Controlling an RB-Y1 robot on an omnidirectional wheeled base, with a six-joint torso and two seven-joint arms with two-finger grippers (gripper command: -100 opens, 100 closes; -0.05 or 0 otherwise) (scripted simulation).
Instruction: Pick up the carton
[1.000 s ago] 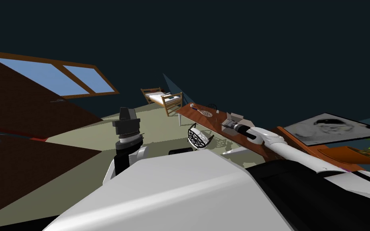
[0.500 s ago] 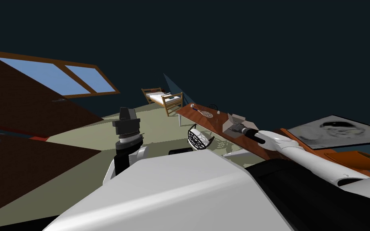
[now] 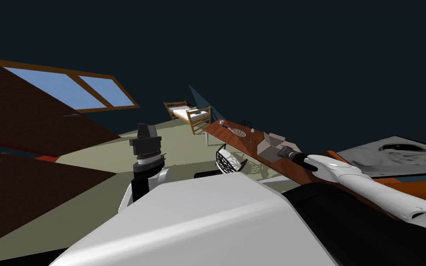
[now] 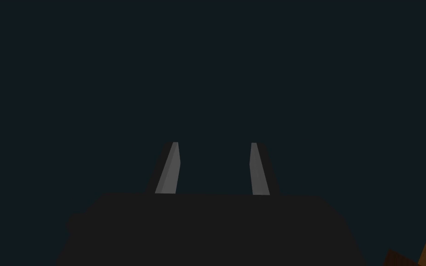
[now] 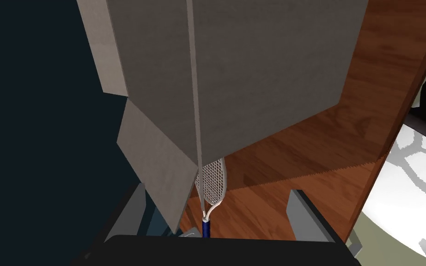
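Right gripper (image 5: 216, 199) is at the carton (image 5: 253, 69), fingers spread wide and pressing on nothing. One grey flap hangs just beside a finger; contact unclear. The carton sits open on the wooden table (image 5: 383, 74), by the tabletop's long edge away from the wire chair (image 3: 228, 159), flaps sticking out past that edge. A racket (image 5: 213, 182) lies flat on the tabletop beyond the carton, toward the far end. Left gripper (image 4: 213, 167) is held up beside my chest, fingers apart and empty.
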